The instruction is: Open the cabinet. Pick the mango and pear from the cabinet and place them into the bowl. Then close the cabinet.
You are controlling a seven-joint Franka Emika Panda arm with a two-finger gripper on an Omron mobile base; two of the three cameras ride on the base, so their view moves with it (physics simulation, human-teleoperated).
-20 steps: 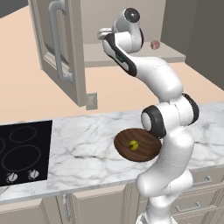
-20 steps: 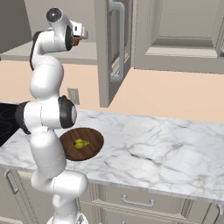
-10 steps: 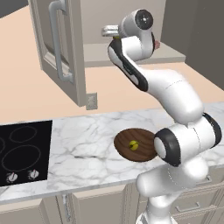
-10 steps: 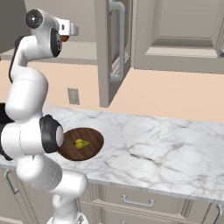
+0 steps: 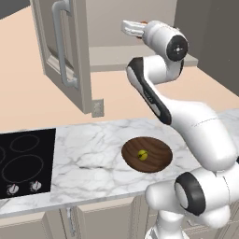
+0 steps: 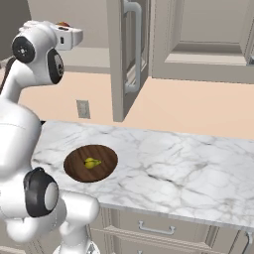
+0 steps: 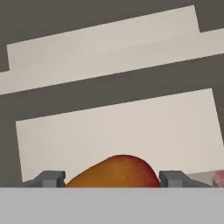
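You see the cabinet (image 5: 65, 51) with its door swung open above the marble worktop (image 6: 188, 163). The bowl (image 5: 147, 154) sits on it, a small yellow fruit (image 5: 142, 155) inside. Up at the cabinet shelf, your claw (image 7: 113, 178) is closed on the mango (image 7: 114, 172).

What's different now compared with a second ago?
The arm drew its claw back out of the open cabinet, and the fingers now straddle the mango, closed and gripping it. The pear stayed in the bowl; the cabinet door stayed open.
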